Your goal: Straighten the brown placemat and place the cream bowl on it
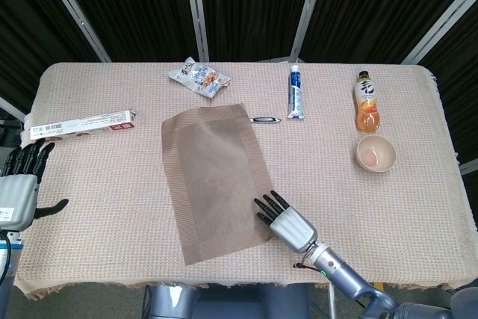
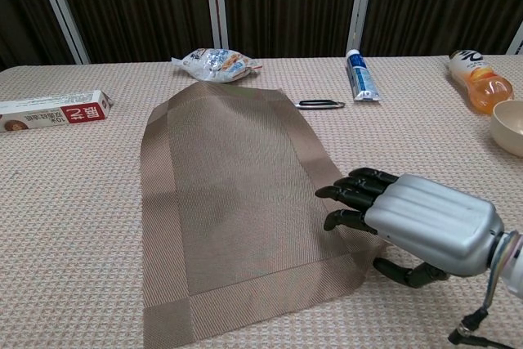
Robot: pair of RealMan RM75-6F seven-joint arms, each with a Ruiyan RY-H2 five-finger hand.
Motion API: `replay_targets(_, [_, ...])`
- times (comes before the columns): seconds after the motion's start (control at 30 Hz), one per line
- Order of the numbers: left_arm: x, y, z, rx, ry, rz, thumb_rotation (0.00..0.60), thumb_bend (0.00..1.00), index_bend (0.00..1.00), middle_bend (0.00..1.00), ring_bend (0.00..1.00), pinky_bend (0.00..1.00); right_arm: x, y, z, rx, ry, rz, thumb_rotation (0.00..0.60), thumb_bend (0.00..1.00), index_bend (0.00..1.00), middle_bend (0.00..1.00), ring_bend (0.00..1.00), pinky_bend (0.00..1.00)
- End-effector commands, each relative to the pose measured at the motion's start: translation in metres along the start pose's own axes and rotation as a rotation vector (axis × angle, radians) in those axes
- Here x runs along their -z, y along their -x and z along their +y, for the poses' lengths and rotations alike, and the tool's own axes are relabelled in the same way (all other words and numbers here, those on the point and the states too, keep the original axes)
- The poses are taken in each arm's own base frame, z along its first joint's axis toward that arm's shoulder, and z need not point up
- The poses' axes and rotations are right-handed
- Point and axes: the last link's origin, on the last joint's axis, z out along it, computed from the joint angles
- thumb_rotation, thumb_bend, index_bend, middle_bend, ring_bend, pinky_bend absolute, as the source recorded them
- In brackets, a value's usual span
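Placemat: the brown woven rectangular placemat point(image 1: 215, 178) lies on the table with its far end humped up over something, and sits crooked, its near right corner under the right hand's fingertips.
Right hand: the silver right hand with black fingers point(image 2: 409, 220) rests palm down, fingers a little apart, tips point(image 2: 347, 195) pressing on the mat's right edge. It holds nothing.
Left hand: the left hand point(image 1: 20, 184) waits far off to the side, well away from the mat, fingers spread and holding nothing.
Bowl: the small round cream bowl point(image 1: 376, 153) sits well beyond the right hand's fingers, just below the orange drink bottle point(image 1: 365, 101).
Step now: I think the hand is closing its fingers and thumb to grasp the mat's corner.
What could go wrong: if the fingers press too lightly they may slip and the mat stays crooked. If they squeeze too hard the corner may bunch up or fold.
Later risk: reaching for the bowl could bump the bottle over, since they are so near.
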Motion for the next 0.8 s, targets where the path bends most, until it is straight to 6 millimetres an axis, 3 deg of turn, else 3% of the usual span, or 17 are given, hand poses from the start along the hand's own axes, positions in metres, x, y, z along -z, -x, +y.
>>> replay_targets(0.03, [0.000,0.000,0.000,0.000,0.002,-0.003,0.600,0.00,0.00,0.00,0.00,0.00,0.000,0.000,0.000,-0.022,0.005,0.018,0.600,0.38,0.68,0.00,0.00,0.00])
replay_targets(0.13, [0.000,0.001,0.000,0.001,0.004,-0.004,0.600,0.00,0.00,0.00,0.00,0.00,0.000,0.001,0.001,-0.027,0.007,0.032,0.600,0.38,0.76,0.00,0.00,0.00])
replay_targets(0.33, [0.000,0.001,0.001,0.002,0.005,-0.005,0.600,0.00,0.00,0.00,0.00,0.00,0.005,0.002,0.004,-0.034,0.006,0.044,0.600,0.38,0.77,0.00,0.00,0.00])
replay_targets(0.5, [0.000,0.002,0.001,0.000,0.006,-0.010,0.600,0.00,0.00,0.00,0.00,0.00,0.020,-0.002,0.006,-0.050,-0.017,0.062,0.600,0.38,0.78,0.00,0.00,0.00])
replay_targets(0.6, [0.000,0.002,0.001,0.002,0.006,-0.011,0.600,0.00,0.00,0.00,0.00,0.00,0.042,-0.007,0.012,-0.017,-0.053,0.076,0.600,0.38,0.78,0.00,0.00,0.00])
replay_targets(0.8, [0.001,0.001,0.002,0.006,0.007,-0.012,0.600,0.00,0.00,0.00,0.00,0.00,0.114,-0.025,0.042,0.136,-0.130,0.111,0.600,0.38,0.78,0.00,0.00,0.00])
